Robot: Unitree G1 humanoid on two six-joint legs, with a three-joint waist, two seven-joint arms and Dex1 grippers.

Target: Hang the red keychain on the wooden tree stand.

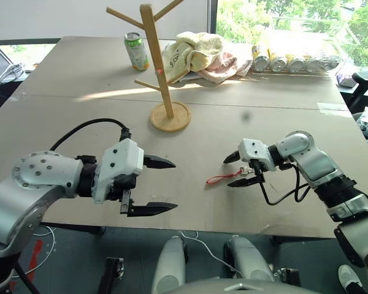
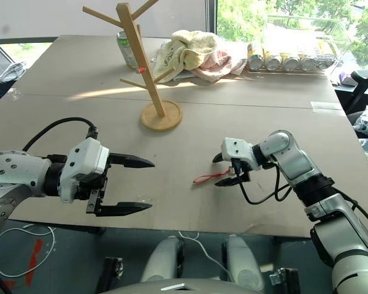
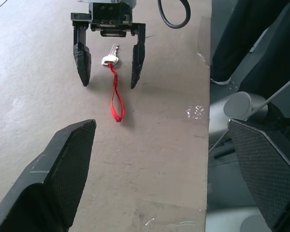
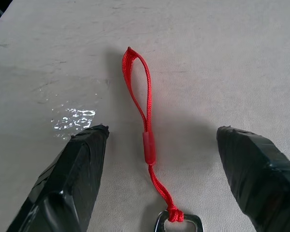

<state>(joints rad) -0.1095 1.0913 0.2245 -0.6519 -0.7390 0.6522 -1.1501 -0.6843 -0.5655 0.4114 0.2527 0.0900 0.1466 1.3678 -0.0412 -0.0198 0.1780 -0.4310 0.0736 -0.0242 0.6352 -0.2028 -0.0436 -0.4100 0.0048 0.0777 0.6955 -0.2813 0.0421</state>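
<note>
The red keychain (image 4: 147,125) lies flat on the grey table (image 1: 80,135), its silver key (image 3: 109,59) toward my right gripper's palm. Its red cord loop (image 1: 218,179) reaches out past that gripper's fingertips. My right gripper (image 1: 228,172) is open, low over the table, one finger on either side of the keychain and neither touching it. My left gripper (image 1: 174,185) hovers open and empty near the front left, pointing toward the keychain. The wooden tree stand (image 1: 161,73) stands upright on its round base (image 1: 170,116), farther back at the table's middle.
A green drink can (image 1: 136,51) stands just behind the stand on its left. A heap of yellow and pink cloths (image 1: 202,55) lies to its right. A clear tray of several cans (image 1: 294,62) sits at the back right. The table's front edge (image 1: 190,228) runs close below both grippers.
</note>
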